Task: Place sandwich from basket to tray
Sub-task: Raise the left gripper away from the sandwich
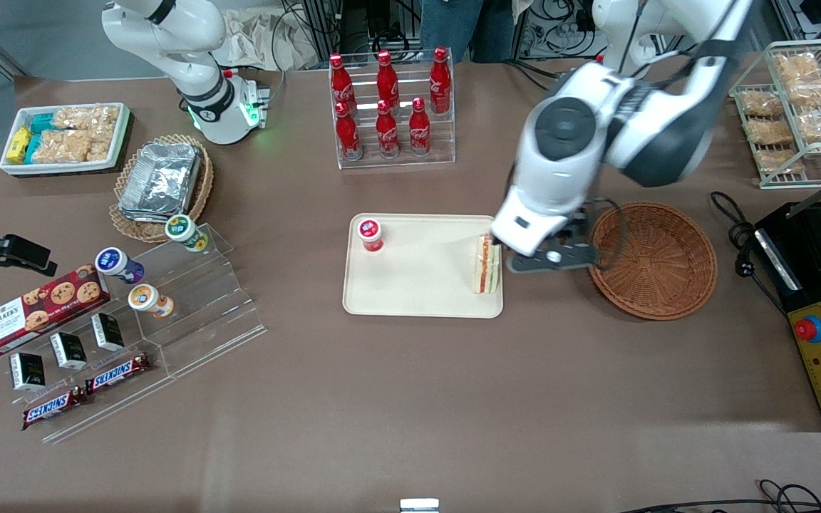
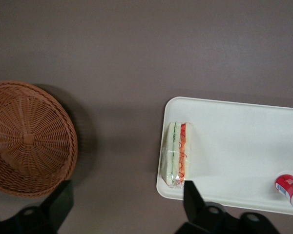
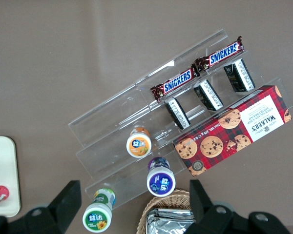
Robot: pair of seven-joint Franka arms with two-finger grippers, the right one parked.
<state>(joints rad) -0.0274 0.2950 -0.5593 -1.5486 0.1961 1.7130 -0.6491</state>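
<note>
Cream tray (image 1: 417, 285) carries our sandwich (image 1: 487, 265) at its basket (image 1: 656, 260) end; we see the gripper (image 2: 124, 197) above, fingers spread wide, holding nothing.

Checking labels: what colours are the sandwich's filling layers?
Green and orange-red between white bread on the sandwich; clearest in left wrist view.

the sandwich (image 1: 487, 265) shows pale bread with green and orange-red stripes, on a cream-beige tray (image 1: 417, 285). the basket (image 1: 656, 260) is reddish-brown wicker weave. a red-capped cup (image 1: 370, 234) sits there too. black gripper (image 1: 549, 258) above the brown table (image 1: 382, 399).
</note>
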